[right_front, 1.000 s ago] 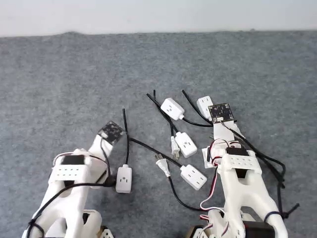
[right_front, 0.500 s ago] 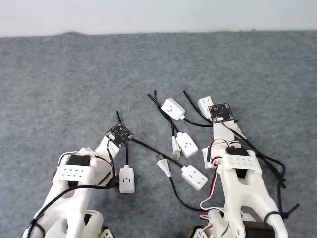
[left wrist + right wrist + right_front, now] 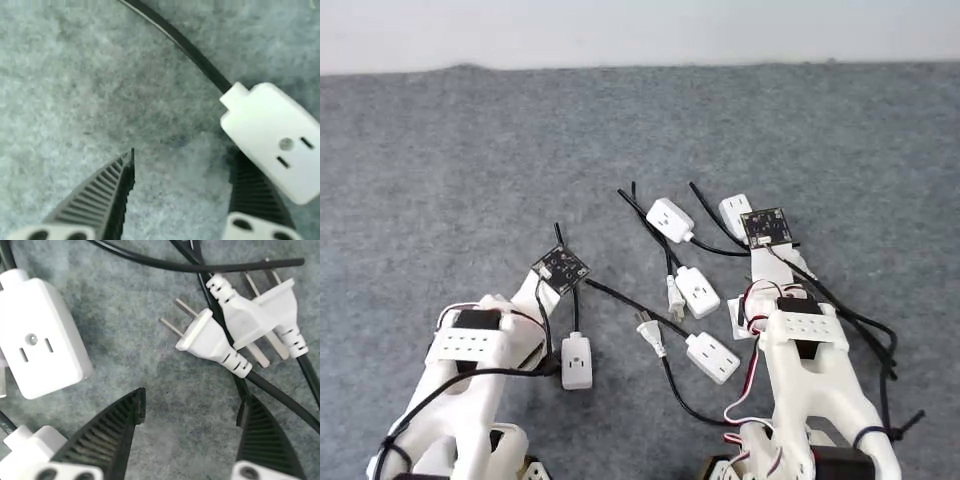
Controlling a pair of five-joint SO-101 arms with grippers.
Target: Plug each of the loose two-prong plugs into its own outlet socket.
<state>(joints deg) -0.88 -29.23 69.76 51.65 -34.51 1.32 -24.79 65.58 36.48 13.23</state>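
R claw (image 3: 192, 405) open, empty | 2-prong plug (image 3: 207, 342) just ahead, long axis slanted across gap | L claw (image 3: 182, 160) open, empty, socket (image 3: 272, 137) beside one finger

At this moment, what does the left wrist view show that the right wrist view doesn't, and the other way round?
Left wrist, not right: the left gripper, open, with a white outlet socket on a black cord by one finger. Right wrist, not left: the right gripper, open, above three two-prong plugs close together and two outlet sockets. Both: grey carpet, and no plug seated.
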